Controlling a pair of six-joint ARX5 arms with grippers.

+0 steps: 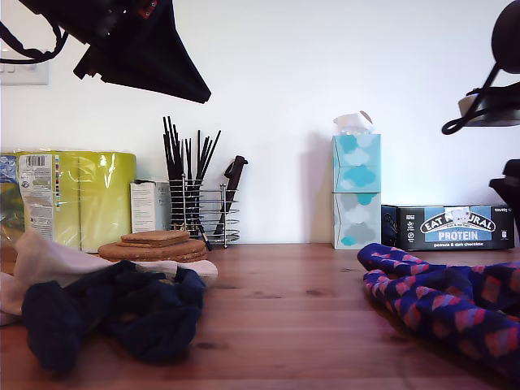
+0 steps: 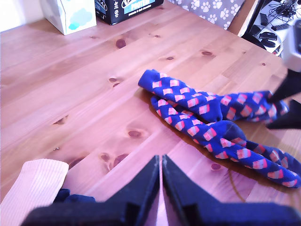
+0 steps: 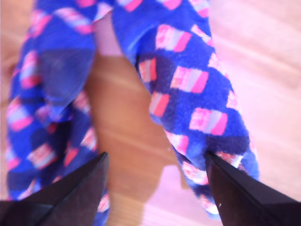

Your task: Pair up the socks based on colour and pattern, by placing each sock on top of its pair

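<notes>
Cork coasters (image 1: 154, 245), tissue boxes (image 1: 356, 192), perhaps straws (image 1: 185, 175)

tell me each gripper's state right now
My first gripper: shut, holding nothing.
My second gripper: open, over the blue checked socks.
</notes>
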